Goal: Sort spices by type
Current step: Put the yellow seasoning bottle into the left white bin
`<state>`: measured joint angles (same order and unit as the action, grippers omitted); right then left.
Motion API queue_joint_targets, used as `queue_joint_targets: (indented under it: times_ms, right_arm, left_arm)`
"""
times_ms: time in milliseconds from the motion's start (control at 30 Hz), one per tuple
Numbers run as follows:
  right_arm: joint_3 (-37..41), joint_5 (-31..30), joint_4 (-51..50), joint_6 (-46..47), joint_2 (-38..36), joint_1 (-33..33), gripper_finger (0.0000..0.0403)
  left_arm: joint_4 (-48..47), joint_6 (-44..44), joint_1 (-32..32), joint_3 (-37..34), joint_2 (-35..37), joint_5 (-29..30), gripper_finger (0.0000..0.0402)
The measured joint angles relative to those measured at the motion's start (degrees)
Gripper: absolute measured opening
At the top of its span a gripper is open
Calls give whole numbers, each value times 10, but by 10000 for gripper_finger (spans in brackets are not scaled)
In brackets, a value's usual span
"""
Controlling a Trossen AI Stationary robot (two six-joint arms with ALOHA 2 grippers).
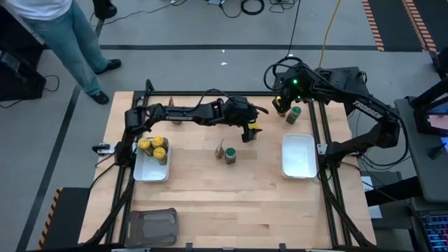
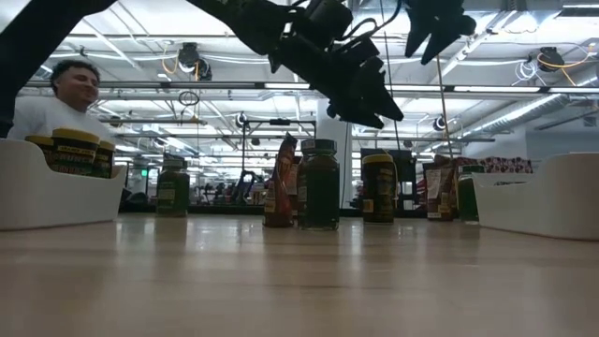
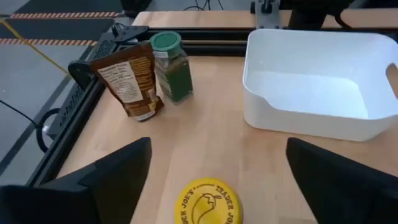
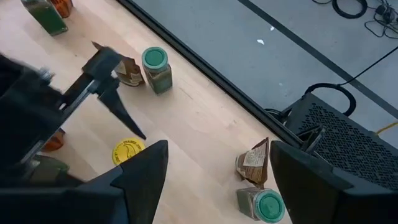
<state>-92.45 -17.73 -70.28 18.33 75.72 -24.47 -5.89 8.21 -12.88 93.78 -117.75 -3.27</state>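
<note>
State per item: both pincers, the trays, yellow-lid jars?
left pincer: open, above a yellow-lidded jar
right pincer: open, holding nothing
left white tray: holds three yellow-lidded jars
right white tray: empty
dark grey tray: empty

The yellow lid (image 3: 208,202) of a jar standing just in front of the white tray (image 3: 323,93) carries "TRADER JOE'S" in dark letters around its rim, circling a small pepper drawing. The brown packet (image 3: 129,79) beside the green-lidded jar (image 3: 169,66) shows a white printed panel, too small to read.
</note>
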Motion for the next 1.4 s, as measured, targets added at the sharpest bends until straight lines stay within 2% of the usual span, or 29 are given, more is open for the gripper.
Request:
queue_joint_targets:
  times_ms: [167,833,1133,1233,1400]
  right_arm:
    - [3,11,26,-14,-3,0,265]
    - [3,15,32,-14,-33,-2,265]
    - [3,15,32,-20,-33,-6,265]
    - [3,15,32,-21,-33,-8,265]
    - [3,15,32,-21,-33,-15,265]
  left_arm:
    - [-8,-1,10,-2,-7,3,397]
    - [-2,-16,9,-7,-74,32,398]
    - [9,-33,6,-7,-76,35,398]
    - [8,-33,6,-7,-76,35,390]
    - [6,-33,6,-7,-76,35,352]
